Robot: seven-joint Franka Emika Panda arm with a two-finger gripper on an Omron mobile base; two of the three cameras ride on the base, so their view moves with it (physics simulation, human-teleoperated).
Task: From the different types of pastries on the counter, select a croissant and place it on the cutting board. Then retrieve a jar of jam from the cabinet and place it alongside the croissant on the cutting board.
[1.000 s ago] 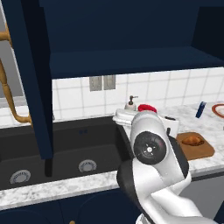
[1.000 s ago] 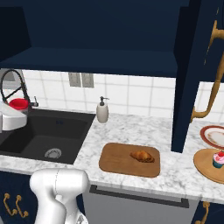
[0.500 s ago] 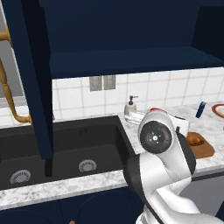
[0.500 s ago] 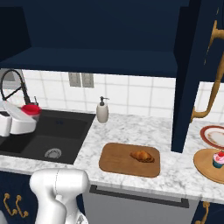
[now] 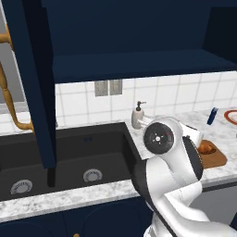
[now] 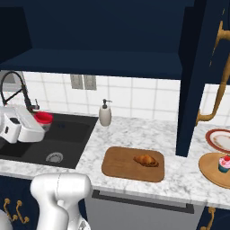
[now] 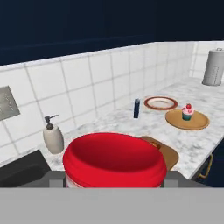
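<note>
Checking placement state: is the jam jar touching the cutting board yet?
Apart. In the right base view the jam jar sits in the gripper over the sink, with bare counter between it and the cutting board.

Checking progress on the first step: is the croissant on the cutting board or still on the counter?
On the board. In the right base view the croissant lies on the cutting board, right of its middle.
</note>
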